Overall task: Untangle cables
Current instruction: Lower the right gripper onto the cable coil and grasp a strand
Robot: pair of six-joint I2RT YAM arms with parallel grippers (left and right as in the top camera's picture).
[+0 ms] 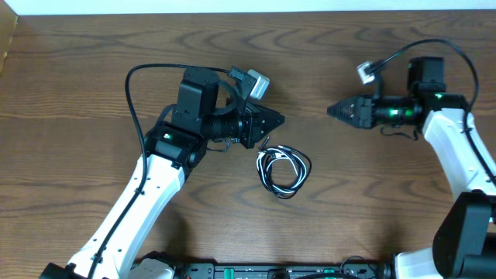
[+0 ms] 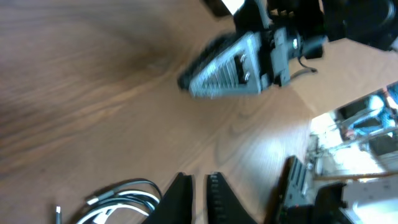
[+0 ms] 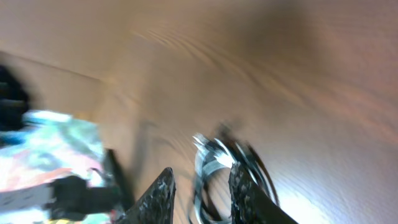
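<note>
The cables (image 1: 284, 169) lie on the wooden table as one small black-and-white coil, below and between both arms. My left gripper (image 1: 279, 120) hovers just up and left of the coil, holding nothing. In the left wrist view its jaws (image 2: 199, 179) stand a narrow slit apart, with the cables (image 2: 127, 198) lying to their left. My right gripper (image 1: 332, 110) is further to the upper right, pointing left, well apart from the coil. In the blurred right wrist view its fingers (image 3: 202, 175) are spread and empty, and the cables (image 3: 211, 154) show on the table beyond them.
The right gripper (image 2: 230, 62) shows across the table in the left wrist view. Thick black arm wires loop over both arms. The table's back edge runs along the top of the overhead view, and a mounting rail (image 1: 279, 271) sits at the front edge.
</note>
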